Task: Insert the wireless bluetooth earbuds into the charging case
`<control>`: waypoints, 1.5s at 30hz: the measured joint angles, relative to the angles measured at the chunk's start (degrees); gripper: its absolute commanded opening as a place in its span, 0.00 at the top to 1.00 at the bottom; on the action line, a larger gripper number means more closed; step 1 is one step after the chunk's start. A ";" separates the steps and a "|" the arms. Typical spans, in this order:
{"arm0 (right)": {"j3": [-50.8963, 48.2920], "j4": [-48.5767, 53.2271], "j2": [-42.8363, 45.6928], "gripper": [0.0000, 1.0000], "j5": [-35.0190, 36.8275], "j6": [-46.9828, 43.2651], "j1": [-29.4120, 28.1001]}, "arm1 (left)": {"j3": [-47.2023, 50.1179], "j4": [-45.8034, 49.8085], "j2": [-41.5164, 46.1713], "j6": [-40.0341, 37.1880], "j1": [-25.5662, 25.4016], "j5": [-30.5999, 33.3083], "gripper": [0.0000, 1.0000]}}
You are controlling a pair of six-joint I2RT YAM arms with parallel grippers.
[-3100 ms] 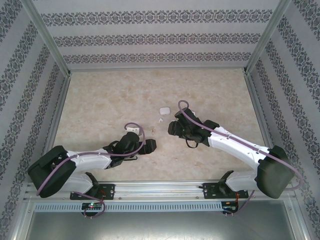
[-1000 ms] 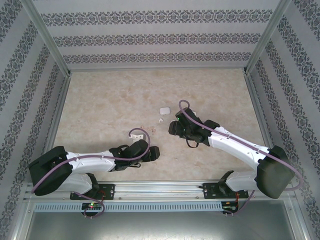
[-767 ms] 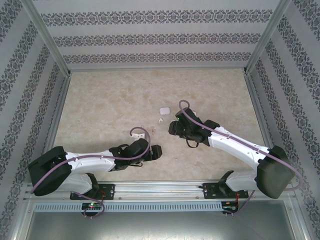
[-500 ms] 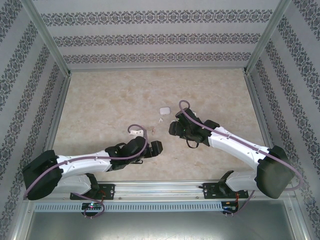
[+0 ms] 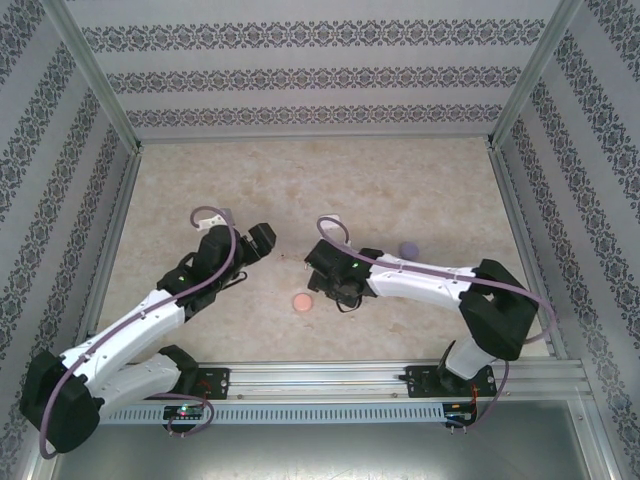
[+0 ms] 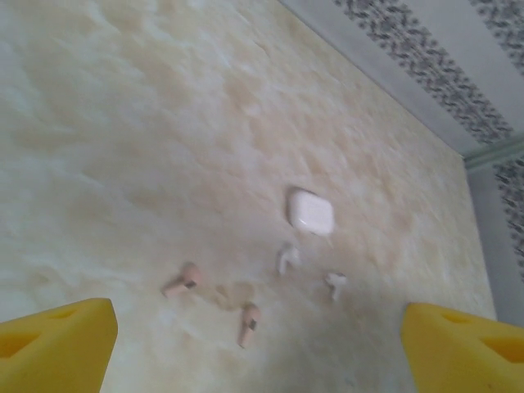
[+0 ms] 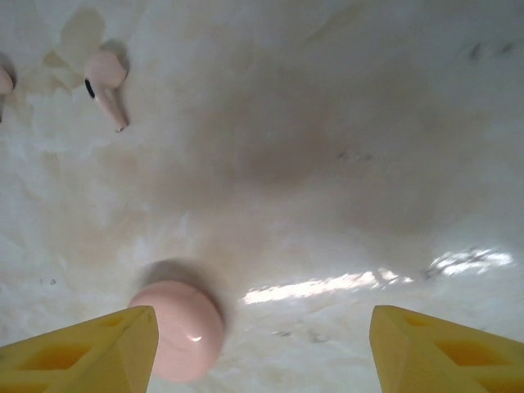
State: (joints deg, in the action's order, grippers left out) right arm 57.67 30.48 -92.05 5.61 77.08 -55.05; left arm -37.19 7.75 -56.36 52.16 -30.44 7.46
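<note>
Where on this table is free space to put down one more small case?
The far half of the table, up to the back wall, is bare; so is the right side beyond the purple case. The middle is crowded: white case, earbuds, pink case.

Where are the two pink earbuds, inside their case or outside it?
Outside: the pink earbuds lie loose on the table, apart from the pink case.
</note>
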 measured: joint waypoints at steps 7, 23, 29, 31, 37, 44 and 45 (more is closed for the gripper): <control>8.76 5.25 -7.02 0.29 0.15 9.79 -3.78 | -3.65 2.89 -2.34 -4.90 8.28 -3.61 0.10; 17.97 9.86 -18.29 0.29 -1.42 17.68 -4.85 | -4.09 3.85 -4.57 -7.45 16.70 -9.90 0.09; 18.91 9.86 -19.93 0.28 -2.25 18.18 -4.85 | -4.11 3.87 -5.07 -7.61 17.07 -10.73 0.09; 19.10 9.90 -20.31 0.29 -2.47 18.56 -4.85 | -4.11 3.87 -5.25 -7.65 17.07 -10.78 0.09; 19.47 9.79 -21.20 0.31 -3.52 18.80 -4.85 | -4.31 3.87 -5.55 -7.67 17.07 -11.13 0.09; 20.00 10.75 -21.75 0.37 -3.78 18.64 -4.85 | -4.31 3.87 -5.55 -7.65 17.07 -11.78 0.09; 20.11 10.95 -21.84 0.40 -3.89 18.60 -4.85 | -4.31 3.87 -5.55 -7.67 17.07 -11.80 0.09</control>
State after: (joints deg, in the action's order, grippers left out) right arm 77.78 41.43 -113.89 1.72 95.68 -59.90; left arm -41.50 11.62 -61.91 44.49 -13.37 -4.34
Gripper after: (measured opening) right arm 0.633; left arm 0.905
